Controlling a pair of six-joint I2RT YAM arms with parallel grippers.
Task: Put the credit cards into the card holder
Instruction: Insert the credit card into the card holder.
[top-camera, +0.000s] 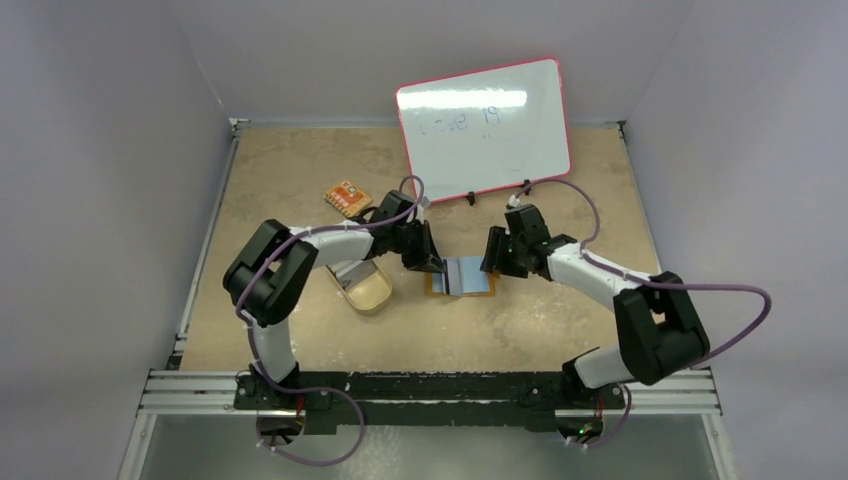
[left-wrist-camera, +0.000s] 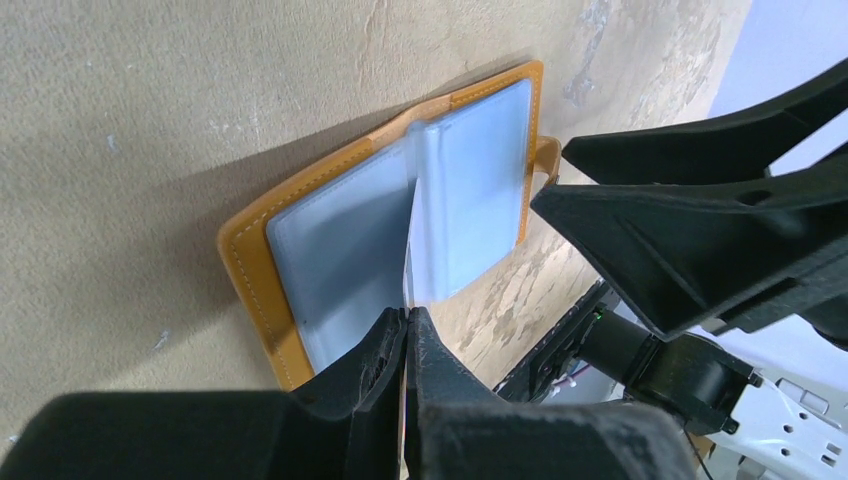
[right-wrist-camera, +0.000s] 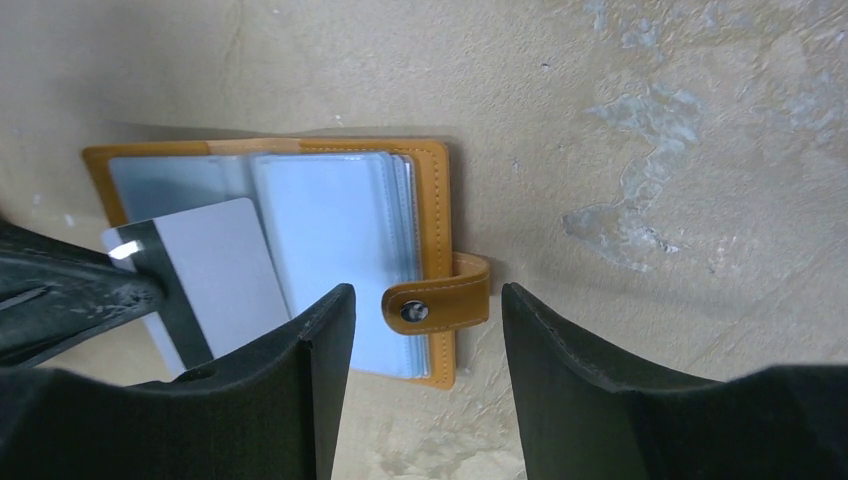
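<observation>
The card holder (top-camera: 462, 277) lies open on the table, orange outside with pale blue-grey sleeves (left-wrist-camera: 340, 240) (right-wrist-camera: 330, 220). Its snap strap (right-wrist-camera: 440, 300) sticks out on the right side. My left gripper (top-camera: 432, 262) (left-wrist-camera: 410, 315) is shut on a credit card (left-wrist-camera: 410, 240), seen edge-on over the holder's middle fold. In the right wrist view this grey card (right-wrist-camera: 215, 270) shows a dark stripe and leans over the left sleeves. My right gripper (top-camera: 492, 258) (right-wrist-camera: 425, 292) hovers open above the snap strap, holding nothing.
A tan oval dish (top-camera: 367, 288) sits left of the holder, partly under my left arm. An orange patterned flat piece (top-camera: 346, 197) lies farther back on the left. A pink-rimmed whiteboard (top-camera: 484, 127) leans at the back wall.
</observation>
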